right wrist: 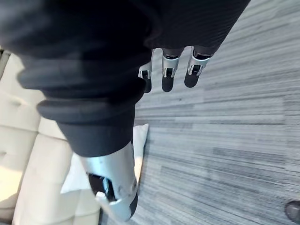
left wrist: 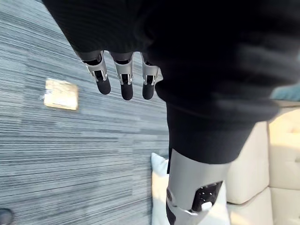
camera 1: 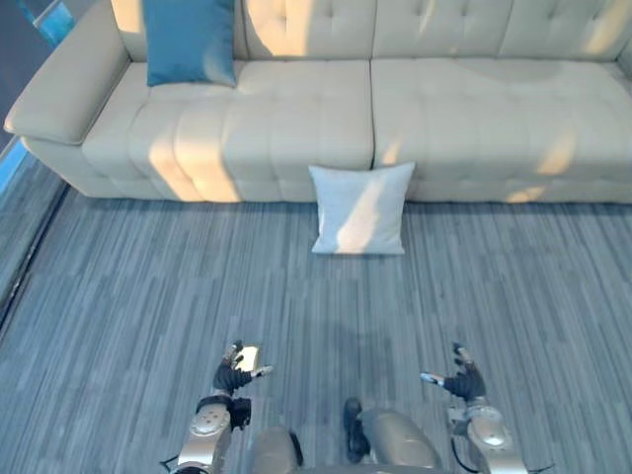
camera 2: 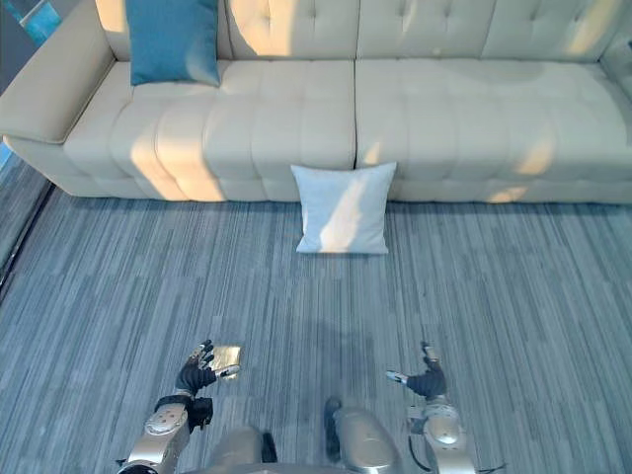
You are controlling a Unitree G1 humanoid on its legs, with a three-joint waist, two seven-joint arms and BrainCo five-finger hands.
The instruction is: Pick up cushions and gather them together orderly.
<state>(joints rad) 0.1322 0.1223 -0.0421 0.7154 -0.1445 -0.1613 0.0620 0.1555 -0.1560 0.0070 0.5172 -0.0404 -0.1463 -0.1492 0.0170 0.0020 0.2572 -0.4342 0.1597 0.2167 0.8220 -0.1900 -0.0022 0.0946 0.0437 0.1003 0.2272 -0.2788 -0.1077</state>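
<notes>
Two cushions lie before us. At the upper left of the frame we see the blue cushion [camera 1: 190, 39] standing upright on the seat of the cream sofa [camera 1: 296, 128], propped against the backrest near the left armrest. Low in the frame, left of centre, our left hand [camera 1: 235, 375] hovers above the grey striped floor [camera 1: 118, 296] and holds nothing. In the left wrist view its fingers [left wrist: 125, 79] hang straight and apart with the thumb stretched out, so we read it as wide. Just beside that hand in the frame, a small tan patch [camera 1: 248, 357] lies flat on the floor. At the centre of the frame the white cushion [camera 1: 361, 209] stands upright on the floor, its back leaning against the sofa's front, below the seam between two seat sections. It is well apart from the blue cushion and from both hands. At the lower right our right hand [camera 1: 460, 381] hangs above the floor, empty too, its fingers [right wrist: 168, 77] straight and relaxed and the thumb out to the side: wide.
</notes>
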